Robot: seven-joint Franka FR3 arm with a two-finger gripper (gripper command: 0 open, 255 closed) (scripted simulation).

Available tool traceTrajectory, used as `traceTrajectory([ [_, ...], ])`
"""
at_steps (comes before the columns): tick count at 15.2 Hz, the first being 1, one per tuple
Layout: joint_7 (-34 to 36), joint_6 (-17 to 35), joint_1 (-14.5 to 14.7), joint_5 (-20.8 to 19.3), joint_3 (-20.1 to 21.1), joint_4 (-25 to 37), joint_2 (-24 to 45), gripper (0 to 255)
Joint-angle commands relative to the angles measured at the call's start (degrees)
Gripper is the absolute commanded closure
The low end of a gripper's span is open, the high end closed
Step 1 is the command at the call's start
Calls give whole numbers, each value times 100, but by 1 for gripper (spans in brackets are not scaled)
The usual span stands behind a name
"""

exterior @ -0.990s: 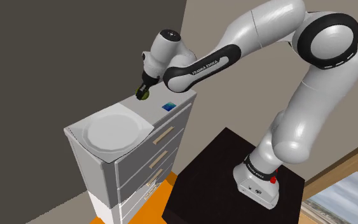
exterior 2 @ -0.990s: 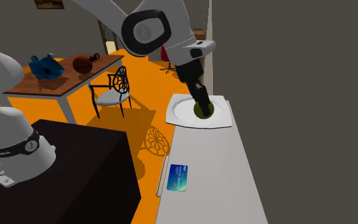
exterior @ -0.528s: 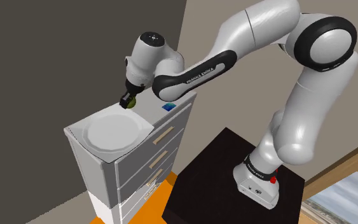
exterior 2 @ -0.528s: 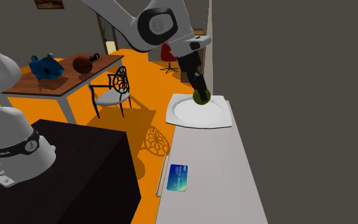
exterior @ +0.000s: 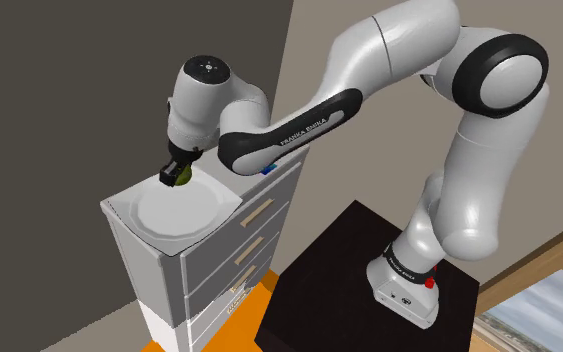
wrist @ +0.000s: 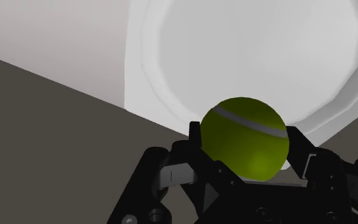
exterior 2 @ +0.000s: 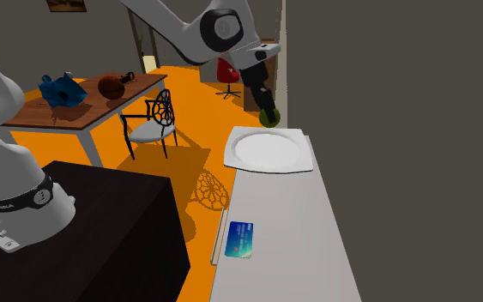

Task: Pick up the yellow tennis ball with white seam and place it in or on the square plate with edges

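Fingers [wrist: 194, 135] clasp tennis ball [wrist: 246, 137] above edge of white plate [wrist: 247, 51].

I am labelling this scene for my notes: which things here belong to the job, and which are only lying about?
Job:
tennis ball, held in the end effector
white square plate

Lying about:
blue card on the cabinet
chair
table

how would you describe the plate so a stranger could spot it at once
Find the pale chest of drawers beside the robot's dark stand. On its top lies a white square plate with clipped corners and a round well. Unlike the small blue card, it is broad and white, with the gripper holding a yellow-green ball above it.
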Motion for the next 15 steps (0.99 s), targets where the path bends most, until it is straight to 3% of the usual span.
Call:
traceTrajectory([
  [1, 116, 68, 45, -85, -19, 4, 95, 255],
  [15, 621, 670, 179, -588, -242, -127, 626, 255],
])
